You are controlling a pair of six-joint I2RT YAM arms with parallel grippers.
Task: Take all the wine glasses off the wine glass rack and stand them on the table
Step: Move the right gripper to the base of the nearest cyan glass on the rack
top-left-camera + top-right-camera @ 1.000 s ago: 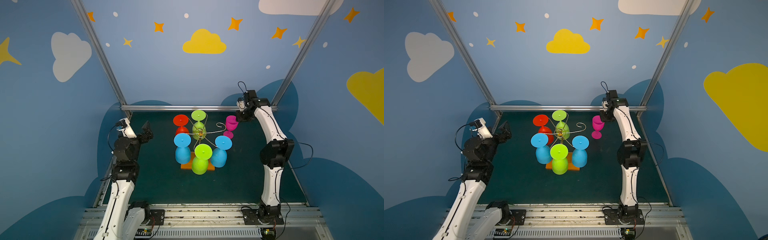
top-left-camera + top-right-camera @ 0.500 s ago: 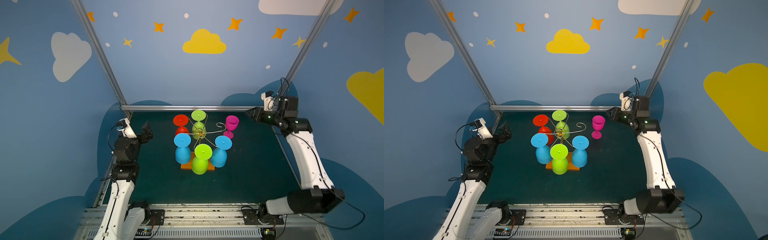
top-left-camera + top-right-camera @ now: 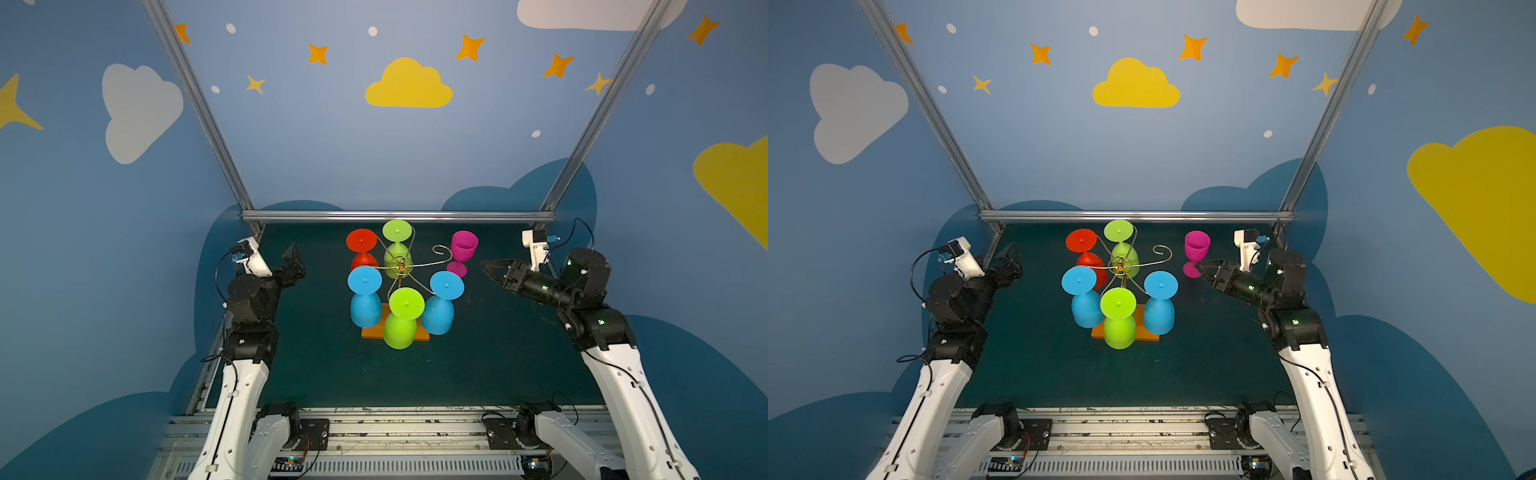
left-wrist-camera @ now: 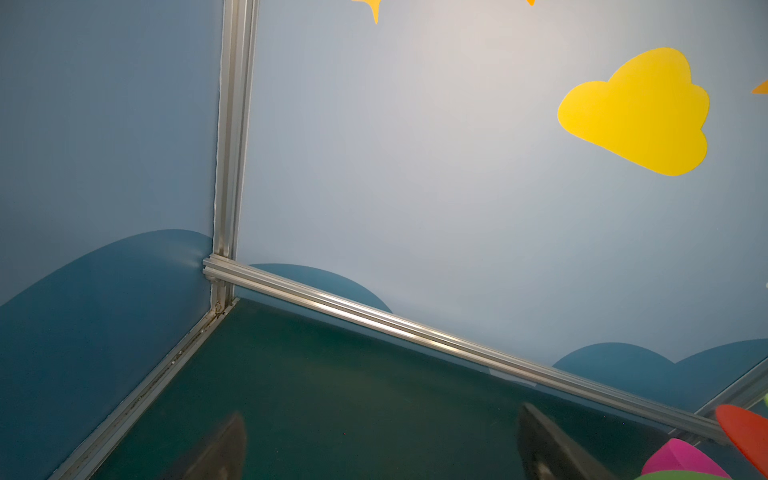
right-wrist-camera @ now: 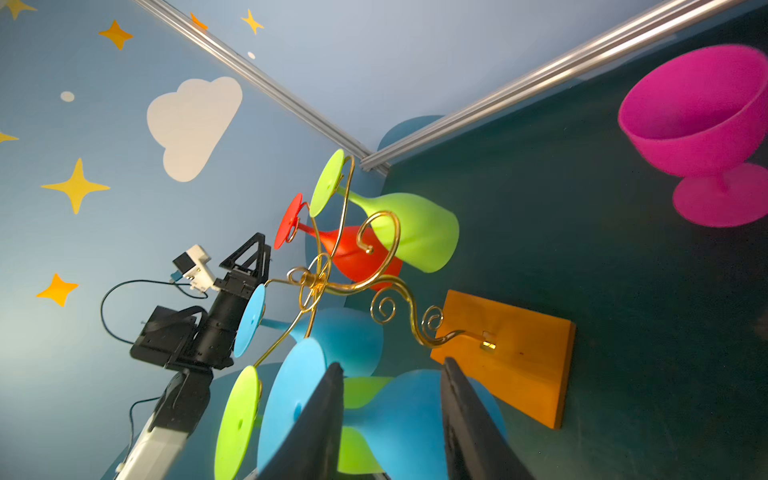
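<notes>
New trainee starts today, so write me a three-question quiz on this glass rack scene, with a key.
1. True or false: the pink glass hangs on the rack.
2. Which is nearer the pink glass: A) left gripper, B) right gripper?
3. How many glasses hang upside down on the rack?
Key: 1 false, it stands upright on the mat; 2 B; 3 five.

Rack (image 3: 371, 333) centred, lone glass (image 3: 464, 246) — right (apart)

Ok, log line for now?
pink wine glass: upright on table | rack: five glasses hanging | right tool: open, empty | left tool: open
</notes>
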